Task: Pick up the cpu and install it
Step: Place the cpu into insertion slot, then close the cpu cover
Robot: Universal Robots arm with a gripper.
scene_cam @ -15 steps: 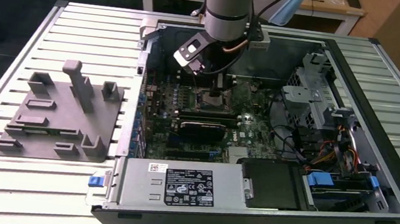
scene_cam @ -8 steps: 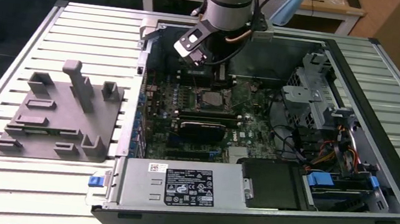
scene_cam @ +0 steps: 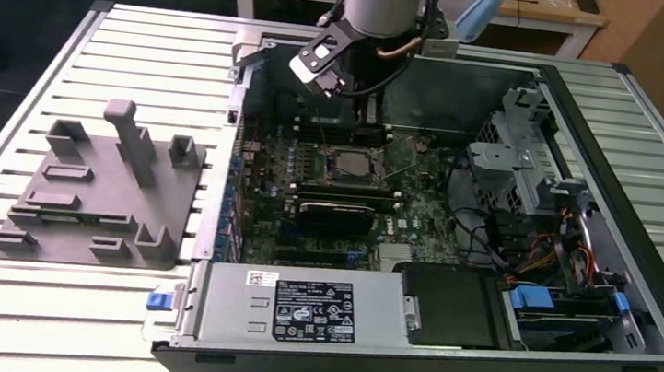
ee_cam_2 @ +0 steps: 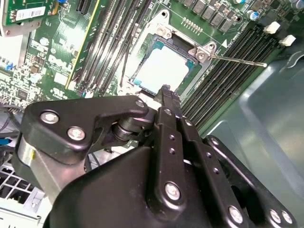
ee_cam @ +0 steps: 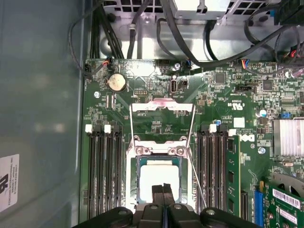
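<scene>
The cpu (ee_cam: 159,176) lies flat in the black-framed socket (ee_cam: 134,178) on the green motherboard, its silver top showing in both wrist views (ee_cam_2: 164,69). The socket's load plate (ee_cam: 163,107) stands swung open and the thin lever (ee_cam_2: 237,60) sticks out to one side. My gripper (ee_cam: 163,189) hangs just above the cpu with its two black fingertips pressed together, shut with nothing between them. In the exterior view the arm (scene_cam: 382,6) reaches down into the back of the open computer case, above the socket (scene_cam: 347,162).
Memory slots (ee_cam: 102,175) flank the socket on both sides. A grey moulded holder (scene_cam: 96,198) sits on the slatted table at the exterior view's left. The power supply box (scene_cam: 301,308), drive bays (scene_cam: 525,169) and cables (scene_cam: 546,264) crowd the case's front and right.
</scene>
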